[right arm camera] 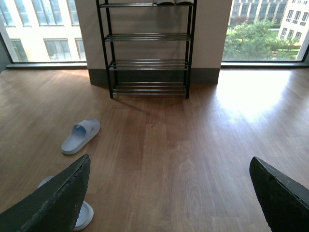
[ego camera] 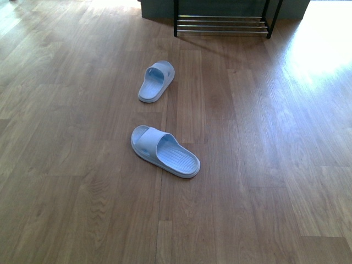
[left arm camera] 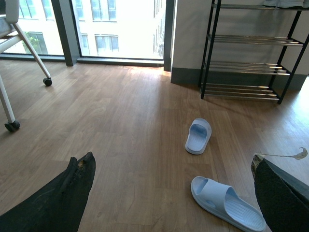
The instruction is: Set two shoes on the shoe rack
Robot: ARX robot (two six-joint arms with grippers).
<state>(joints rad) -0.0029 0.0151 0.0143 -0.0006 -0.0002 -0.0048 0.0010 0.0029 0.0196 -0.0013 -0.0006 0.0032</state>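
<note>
The two shoes are light blue slide sandals lying on the wooden floor. The nearer shoe (ego camera: 165, 152) lies at an angle in the middle of the floor, and the farther shoe (ego camera: 156, 81) lies beyond it, towards the shoe rack (ego camera: 221, 25). The rack is black-framed with silver bars and stands against the far wall. My left gripper (left arm camera: 173, 159) is open above the floor, with the nearer shoe (left arm camera: 227, 204) by its one finger and the farther shoe (left arm camera: 198, 136) ahead. My right gripper (right arm camera: 169, 160) is open over bare floor. One of its fingers partly hides the nearer shoe (right arm camera: 84, 215). Neither arm shows in the front view.
A chair leg with castors (left arm camera: 47, 81) stands near the windows in the left wrist view. A pale item (right arm camera: 174, 2) lies on the rack's top tier. Behind the rack is a wall column with a grey skirting (right arm camera: 203, 76), with windows on both sides.
</note>
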